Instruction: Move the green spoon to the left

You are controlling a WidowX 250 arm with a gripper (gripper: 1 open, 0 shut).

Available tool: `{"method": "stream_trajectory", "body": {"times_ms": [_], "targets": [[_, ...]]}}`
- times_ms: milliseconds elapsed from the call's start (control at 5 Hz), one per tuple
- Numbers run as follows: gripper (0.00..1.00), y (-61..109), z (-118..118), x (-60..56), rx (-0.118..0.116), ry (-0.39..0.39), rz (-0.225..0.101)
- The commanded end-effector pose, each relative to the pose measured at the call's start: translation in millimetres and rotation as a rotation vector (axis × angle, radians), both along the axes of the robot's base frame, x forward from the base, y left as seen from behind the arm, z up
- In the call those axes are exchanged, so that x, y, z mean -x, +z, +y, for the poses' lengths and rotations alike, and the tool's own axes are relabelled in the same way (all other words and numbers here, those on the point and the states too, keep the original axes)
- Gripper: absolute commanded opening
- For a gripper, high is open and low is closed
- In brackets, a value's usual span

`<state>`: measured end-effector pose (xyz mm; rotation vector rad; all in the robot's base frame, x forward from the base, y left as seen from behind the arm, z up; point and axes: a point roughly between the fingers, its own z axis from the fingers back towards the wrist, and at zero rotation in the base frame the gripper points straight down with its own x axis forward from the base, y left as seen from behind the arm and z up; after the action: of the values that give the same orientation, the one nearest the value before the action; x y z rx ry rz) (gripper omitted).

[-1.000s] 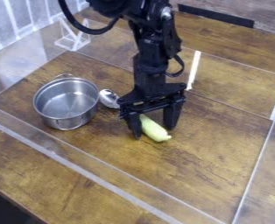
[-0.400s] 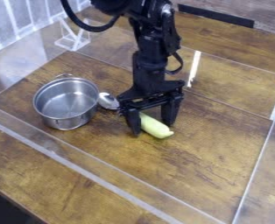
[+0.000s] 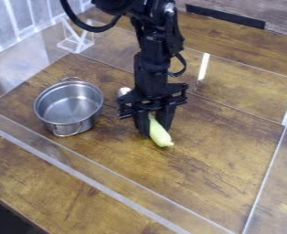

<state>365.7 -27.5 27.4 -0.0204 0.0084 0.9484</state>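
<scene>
The gripper point(image 3: 154, 115) – spread wide a second ago – now clamps its 2 fingers on the green spoon point(image 3: 161, 134), lying on the table point(image 3: 219, 183) just right of the steel pot point(image 3: 69, 104) – ready for its leftward move.

We're looking at the small yellow-green plastic spoon point(image 3: 162, 136), a thick, tapered, pod-like piece lying flat on the wooden tabletop point(image 3: 219, 174). It points diagonally, its lower tip toward us and slightly right. Its upper end shows behind the black jaws, closed onto it.
</scene>
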Motion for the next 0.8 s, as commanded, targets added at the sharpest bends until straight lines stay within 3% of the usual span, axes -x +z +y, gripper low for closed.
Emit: {"method": "stream_trajectory", "body": {"times_ms": [0,600], "targets": [[0.0,23.9,4.1,-13.0,0.014,0.03,-0.064],[0.0,52.3,12.2,-17.4,0.047,0.096,-0.096]]}}
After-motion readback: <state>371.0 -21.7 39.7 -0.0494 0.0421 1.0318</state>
